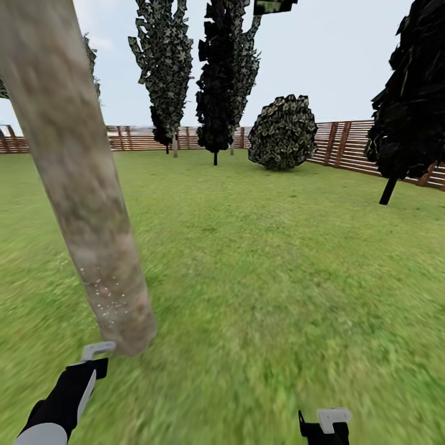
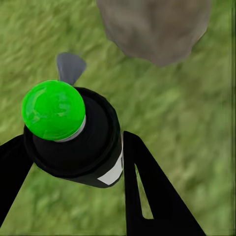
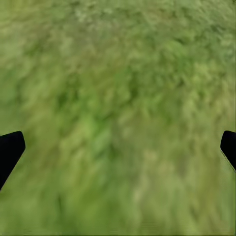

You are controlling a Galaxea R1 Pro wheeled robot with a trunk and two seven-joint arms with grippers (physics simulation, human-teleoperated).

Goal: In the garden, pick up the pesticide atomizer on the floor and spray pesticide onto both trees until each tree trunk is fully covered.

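at the left of the head view, we saw a mottled tree trunk [image 1: 80,185] rising from the lawn [image 1: 278,278], pale specks near its base. our left gripper [image 2: 73,162] was clenched on the pesticide atomizer [image 2: 78,142], its tip glowing green, just beside the trunk's foot. our right gripper [image 3: 118,147] hung released over grass. a slatted fence [image 1: 346,145] and dark bushes [image 1: 283,131] lined the upper frame.

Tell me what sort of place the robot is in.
A fenced garden, outdoors. Green lawn covers the ground, a reddish-brown slat fence rings it, and trees stand about, one pale mottled tree trunk close by, with a round bush further off under open sky.
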